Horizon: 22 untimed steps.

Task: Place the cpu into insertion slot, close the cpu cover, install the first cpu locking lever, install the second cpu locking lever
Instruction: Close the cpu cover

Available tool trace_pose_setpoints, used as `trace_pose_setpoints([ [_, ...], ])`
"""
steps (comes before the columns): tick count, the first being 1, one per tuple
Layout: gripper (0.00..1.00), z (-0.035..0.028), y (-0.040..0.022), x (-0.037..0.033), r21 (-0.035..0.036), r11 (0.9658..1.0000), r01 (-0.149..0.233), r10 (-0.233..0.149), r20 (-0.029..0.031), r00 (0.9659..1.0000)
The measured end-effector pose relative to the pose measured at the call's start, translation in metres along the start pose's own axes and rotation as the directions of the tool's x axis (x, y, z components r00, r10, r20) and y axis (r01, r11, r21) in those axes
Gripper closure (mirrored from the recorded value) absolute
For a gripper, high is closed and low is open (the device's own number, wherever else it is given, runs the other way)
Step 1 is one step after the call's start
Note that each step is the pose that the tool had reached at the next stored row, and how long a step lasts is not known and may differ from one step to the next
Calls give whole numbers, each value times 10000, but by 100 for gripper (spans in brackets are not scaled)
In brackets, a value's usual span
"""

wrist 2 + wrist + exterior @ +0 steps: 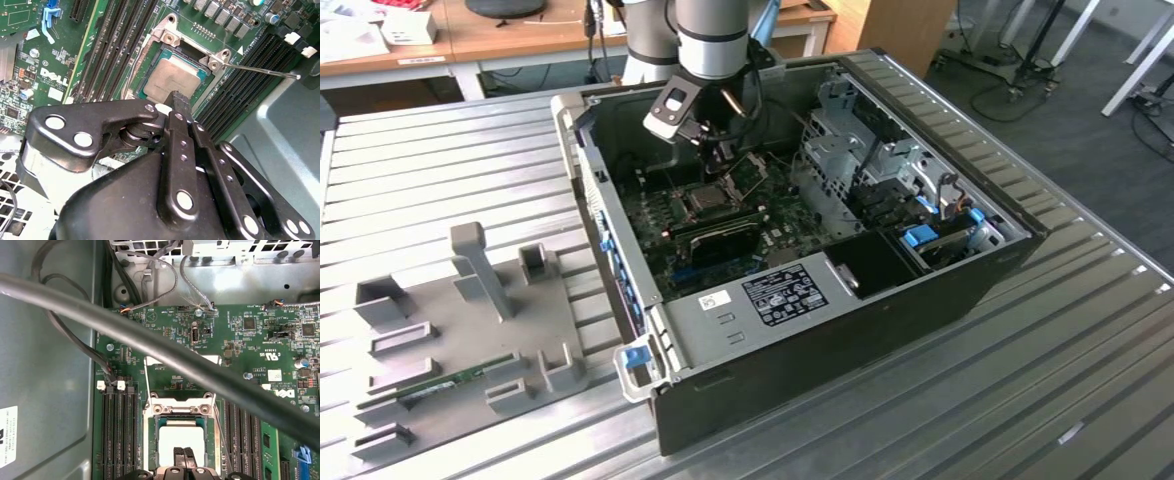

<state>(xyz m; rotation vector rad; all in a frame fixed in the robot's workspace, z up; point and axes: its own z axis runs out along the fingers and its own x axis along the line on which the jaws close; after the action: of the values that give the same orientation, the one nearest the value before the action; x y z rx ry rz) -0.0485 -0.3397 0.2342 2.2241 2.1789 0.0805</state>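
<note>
Ribbed grey metal makes the worktop (1041, 400), and wooden desks stand behind it. On it lies an open computer case (827, 360) with its green board facing up. Beside the case, toward the exterior view's left, is a grey fixture tray (467, 340) that carries one memory stick (447, 385).

The arm reaches down into the case, and the gripper (718, 150) hangs over the middle of the board. In both wrist views the jaws are together, the two dark fingertips (179, 457) lying side by side with nothing between them. The gripper (180, 101) is directly above one edge of the cpu (170, 80). Whether the tips touch its face or hover just over it, I cannot tell with certainty.

The cpu (180, 437) sits flat inside the insertion slot (177, 410), with its silvery-tan face up and square to the rim. The cpu cover (156, 360) is open, swung away from the slot, so the chip is uncovered. A thin metal lever (260, 69) sticks out sideways from one corner of the slot, free and not hooked down. Long black memory slots (107, 50) run along both sides of the socket. In the first wrist view a thick grey cable (150, 340) crosses in front of the board.
</note>
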Motion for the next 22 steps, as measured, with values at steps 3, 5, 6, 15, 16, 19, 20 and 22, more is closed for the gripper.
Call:
trace_pose_setpoints([
  [3,90,-5,0,1,-2,10000,-1,1,-3,10000],
  [5,90,-15,1,0,0,10000,0,0,-1,10000],
  [6,90,-15,1,0,0,10000,0,0,-1,10000],
  [15,90,-32,2,1,-1,10000,0,0,-1,10000],
  [16,90,-33,2,1,0,10000,0,0,-1,10000],
  [19,90,-33,2,1,0,10000,0,0,-1,10000],
  [20,90,-33,2,1,0,10000,0,0,-1,10000],
  [22,90,-34,2,1,0,10000,0,0,-1,10000],
])
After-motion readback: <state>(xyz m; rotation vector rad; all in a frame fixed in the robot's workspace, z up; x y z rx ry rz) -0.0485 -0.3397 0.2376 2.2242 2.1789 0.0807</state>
